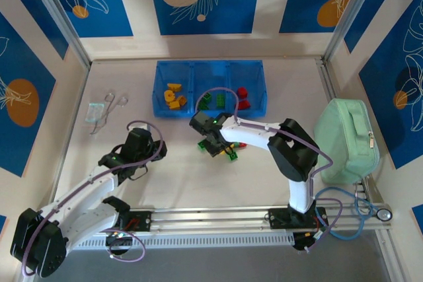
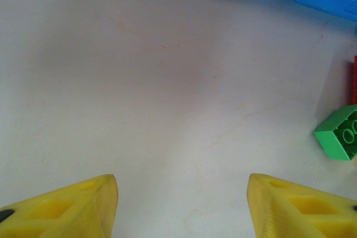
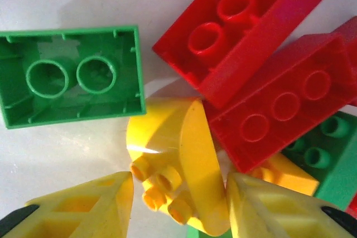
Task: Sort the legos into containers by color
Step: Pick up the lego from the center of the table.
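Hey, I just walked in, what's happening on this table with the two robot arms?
It's a color sort. The blue tray holds yellow-orange pieces, green pieces and red pieces, each in its own compartment. The right gripper is down on the loose pile, fingers either side of a rounded yellow piece beside red bricks and a green brick; whether it grips yet is unclear. The left gripper hangs open over bare table.
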